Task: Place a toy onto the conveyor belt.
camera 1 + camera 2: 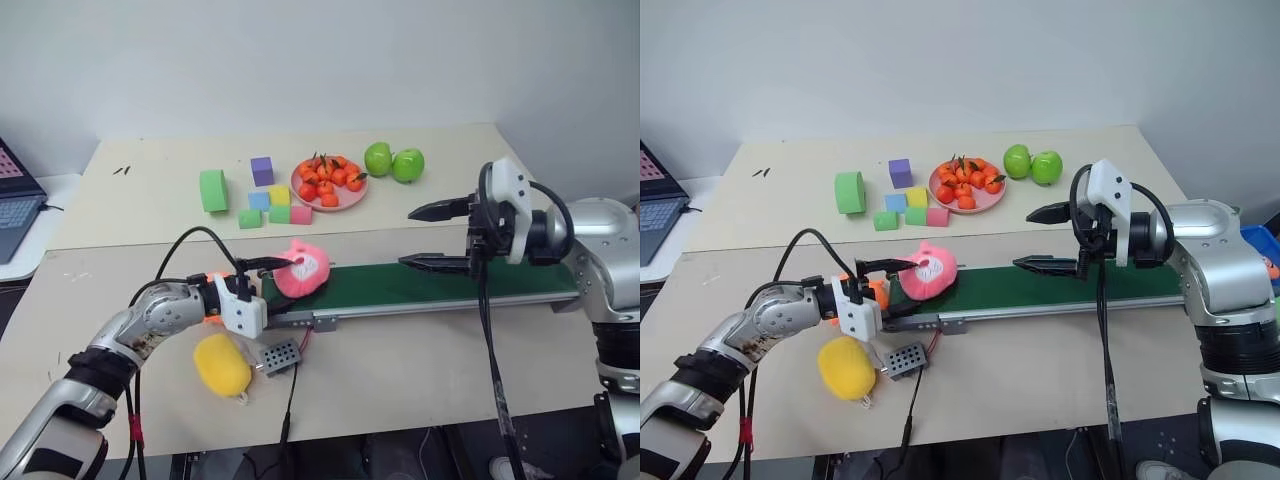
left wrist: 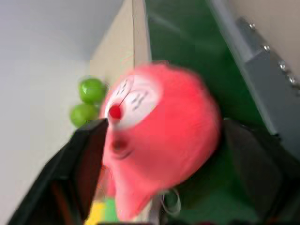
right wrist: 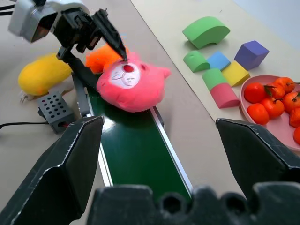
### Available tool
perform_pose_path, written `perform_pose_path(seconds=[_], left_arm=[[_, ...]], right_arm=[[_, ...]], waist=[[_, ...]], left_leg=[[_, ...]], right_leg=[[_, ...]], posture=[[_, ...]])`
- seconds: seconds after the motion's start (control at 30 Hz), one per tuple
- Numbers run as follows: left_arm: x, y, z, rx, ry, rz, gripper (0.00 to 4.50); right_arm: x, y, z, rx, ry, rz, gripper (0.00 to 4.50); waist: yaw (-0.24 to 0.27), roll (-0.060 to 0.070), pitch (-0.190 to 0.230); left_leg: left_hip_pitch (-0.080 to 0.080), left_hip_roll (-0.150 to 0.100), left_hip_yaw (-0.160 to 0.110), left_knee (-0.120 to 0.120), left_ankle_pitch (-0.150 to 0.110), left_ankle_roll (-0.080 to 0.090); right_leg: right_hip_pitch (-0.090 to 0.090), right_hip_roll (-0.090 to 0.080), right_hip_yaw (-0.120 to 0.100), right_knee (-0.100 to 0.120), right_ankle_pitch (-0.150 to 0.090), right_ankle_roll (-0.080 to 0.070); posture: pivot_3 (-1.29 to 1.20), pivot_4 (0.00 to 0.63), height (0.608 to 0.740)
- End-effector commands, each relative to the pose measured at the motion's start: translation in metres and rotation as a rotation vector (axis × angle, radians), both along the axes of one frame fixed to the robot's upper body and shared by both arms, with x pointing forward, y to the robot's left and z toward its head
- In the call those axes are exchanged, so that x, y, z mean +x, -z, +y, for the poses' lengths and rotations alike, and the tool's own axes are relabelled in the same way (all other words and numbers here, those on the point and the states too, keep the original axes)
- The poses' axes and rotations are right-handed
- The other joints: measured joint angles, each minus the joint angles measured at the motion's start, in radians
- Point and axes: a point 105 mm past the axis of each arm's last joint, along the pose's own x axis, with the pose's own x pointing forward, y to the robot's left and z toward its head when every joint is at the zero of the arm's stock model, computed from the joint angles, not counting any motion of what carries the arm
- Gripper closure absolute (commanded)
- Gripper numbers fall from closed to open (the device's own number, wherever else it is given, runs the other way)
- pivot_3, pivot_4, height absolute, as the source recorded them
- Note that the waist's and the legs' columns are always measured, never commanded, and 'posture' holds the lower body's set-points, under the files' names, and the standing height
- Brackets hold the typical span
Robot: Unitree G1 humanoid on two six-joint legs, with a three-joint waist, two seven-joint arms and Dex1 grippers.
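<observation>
The pink toy (image 1: pixel 303 272) lies on the left end of the dark-green conveyor belt (image 1: pixel 430 280), face toward the belt's length. My left gripper (image 1: pixel 290 282) reaches in from the left and stands open, one finger (image 3: pixel 112 40) over the toy's top, the other low beside the belt frame. In the left wrist view the toy (image 2: pixel 159 140) sits between both fingers, with a gap on one side. My right gripper (image 1: pixel 425 237) hovers open above the belt's middle, nothing between its fingers.
A yellow plush (image 1: pixel 221 365) and the grey control box (image 1: pixel 280 354) lie in front of the belt's left end; an orange plush (image 3: pixel 105 54) sits behind my left gripper. Foam blocks (image 1: pixel 262 195), a pink plate (image 1: pixel 345 205) of small oranges and two green apples (image 1: pixel 393 162) stand beyond.
</observation>
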Motion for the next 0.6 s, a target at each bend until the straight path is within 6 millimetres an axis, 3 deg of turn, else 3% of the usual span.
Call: perform_pose_path(seconds=[0.03,0.23,0.43,0.6], left_arm=[[-0.012,-0.017,-0.020,-0.131,0.041,0.234,0.03],[-0.002,-0.067,-0.023,-0.388,-0.058,0.497,0.03],[0.019,-0.126,-0.013,-0.629,-0.128,0.551,0.03],[0.013,-0.159,-0.007,-0.705,-0.087,0.658,0.03]], right_arm=[[-0.001,-0.011,0.000,0.002,-0.007,-0.050,0.00],[0.001,-0.011,0.000,0.003,-0.010,-0.052,0.00],[0.001,-0.011,0.001,0.001,-0.015,-0.051,0.00],[0.000,-0.014,-0.001,-0.006,-0.021,-0.046,0.00]], waist=[[0.001,0.000,0.000],[0.005,0.000,0.001],[0.005,-0.001,0.001],[0.000,-0.001,0.001]], left_leg=[[0.000,0.000,0.001,0.001,-0.001,0.001],[-0.001,0.000,0.001,0.006,-0.001,0.002],[0.000,-0.001,0.001,0.007,-0.001,0.002],[0.000,-0.001,0.001,0.007,-0.001,0.002]], right_leg=[[0.000,0.000,0.000,0.000,0.000,0.000],[0.001,0.000,0.000,0.000,0.001,0.001],[0.003,0.000,0.000,0.000,0.001,0.002],[0.003,0.000,0.000,-0.001,0.001,0.002]], posture=[[0.00,0.150,0.740],[0.00,0.150,0.740],[0.00,0.150,0.740],[0.00,0.150,0.740]])
